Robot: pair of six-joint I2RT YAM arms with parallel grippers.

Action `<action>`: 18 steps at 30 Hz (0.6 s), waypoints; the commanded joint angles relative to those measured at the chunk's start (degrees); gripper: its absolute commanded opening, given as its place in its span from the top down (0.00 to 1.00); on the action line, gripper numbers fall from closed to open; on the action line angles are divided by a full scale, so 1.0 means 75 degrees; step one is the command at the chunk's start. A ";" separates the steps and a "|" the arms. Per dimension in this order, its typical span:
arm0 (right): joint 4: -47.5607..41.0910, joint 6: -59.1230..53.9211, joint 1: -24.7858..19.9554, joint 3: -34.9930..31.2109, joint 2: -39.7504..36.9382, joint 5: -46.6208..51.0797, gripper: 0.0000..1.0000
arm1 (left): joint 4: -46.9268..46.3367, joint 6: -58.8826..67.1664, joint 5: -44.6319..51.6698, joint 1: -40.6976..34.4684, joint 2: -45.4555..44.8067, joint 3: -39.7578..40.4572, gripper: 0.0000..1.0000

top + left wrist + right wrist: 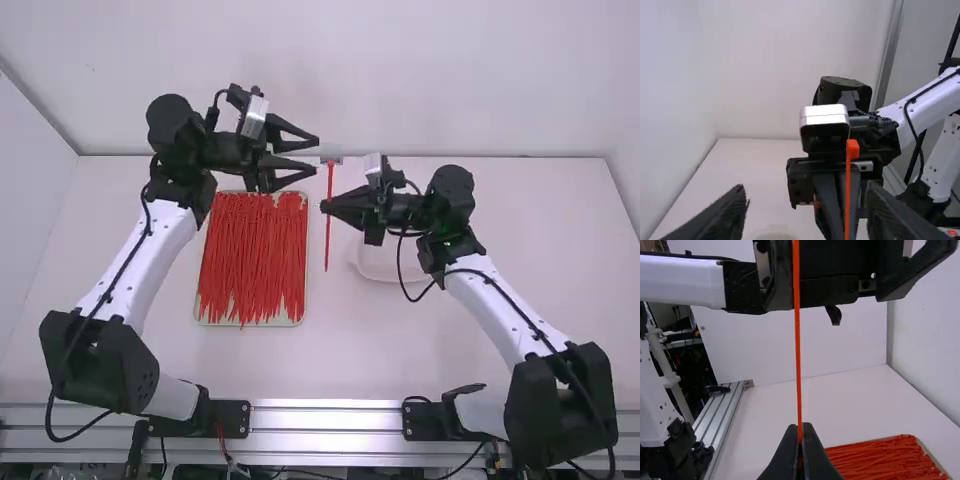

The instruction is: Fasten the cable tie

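cable tie [328, 230]: one red strip hanging upright above the bench, pinched part-way along by the right jaws; its upper end stands just beyond the tips of the left jaws, its lower end hangs free below the right jaws.
bench [520, 200]: white, lying below both sets of jaws.
left arm [150, 250]: its wrist is turned so that the left jaws point across at the right jaws.
right arm [490, 300]: its wrist points across toward the left jaws.
tray [250, 323]: flat on the bench below the left jaws and beside the hanging tie, carrying a pile of red ties [252, 255].
container [380, 268]: pale and translucent, on the bench under the right wrist, behind the right jaws.
left jaws: spread wide, the two black fingers [722, 217] well apart with the tie [852, 200] standing just beyond their tips; whether it touches either, I cannot tell.
right jaws: closed tight on the tie [796, 365], the fingers [812, 455] pressed together around it, just below the left jaws.
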 commanded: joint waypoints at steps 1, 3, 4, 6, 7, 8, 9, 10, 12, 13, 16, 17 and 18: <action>0.0023 -0.0055 0.0114 0.0192 0.0023 -0.0009 1.00 | -0.0017 -0.0312 0.0210 -0.0006 -0.0044 0.0111 0.49; 0.0026 -0.0105 0.0169 0.0192 0.0023 0.0009 1.00 | -0.0082 -0.0321 0.0213 -0.0050 -0.0044 0.0105 0.57; 0.0023 -0.0099 0.0184 0.0192 0.0023 0.0090 1.00 | -0.0131 -0.0318 0.0210 -0.0128 -0.0041 0.0099 0.59; 0.0009 -0.0099 0.0207 0.0192 0.0023 0.0227 1.00 | -0.0189 -0.0309 0.0213 -0.0201 -0.0041 0.0096 0.59; -0.0009 -0.0099 0.0201 0.0192 0.0023 0.0280 1.00 | -0.0207 -0.0286 0.0221 -0.0236 -0.0041 0.0096 0.60; 0.0000 -0.0096 0.0184 0.0192 0.0023 0.0277 1.00 | -0.0204 -0.0291 0.0213 -0.0303 -0.0041 0.0096 0.61; 0.0003 -0.0093 0.0184 0.0192 0.0023 0.0283 1.00 | -0.0204 -0.0291 0.0210 -0.0318 -0.0041 0.0096 0.62; 0.0000 -0.0096 0.0187 0.0192 0.0023 0.0286 1.00 | -0.0207 -0.0291 0.0216 -0.0315 -0.0041 0.0096 0.63; 0.0000 -0.0099 0.0187 0.0192 0.0023 0.0280 1.00 | -0.0210 -0.0294 0.0216 -0.0318 -0.0041 0.0096 0.63; 0.0000 -0.0093 0.0189 0.0192 0.0023 0.0283 1.00 | -0.0216 -0.0300 0.0227 -0.0318 -0.0041 0.0096 0.62; -0.0006 -0.0090 0.0073 0.0192 0.0023 0.0245 1.00 | -0.0122 -0.0262 0.0551 -0.0300 -0.0044 0.0096 0.52; -0.0003 -0.0064 0.0052 0.0192 0.0023 0.0219 1.00 | -0.0093 -0.0274 0.0568 -0.0312 -0.0044 0.0096 0.50; 0.0000 0.0012 0.0006 0.0192 0.0023 0.0221 1.00 | -0.0090 -0.0297 0.0583 -0.0312 -0.0044 0.0096 0.46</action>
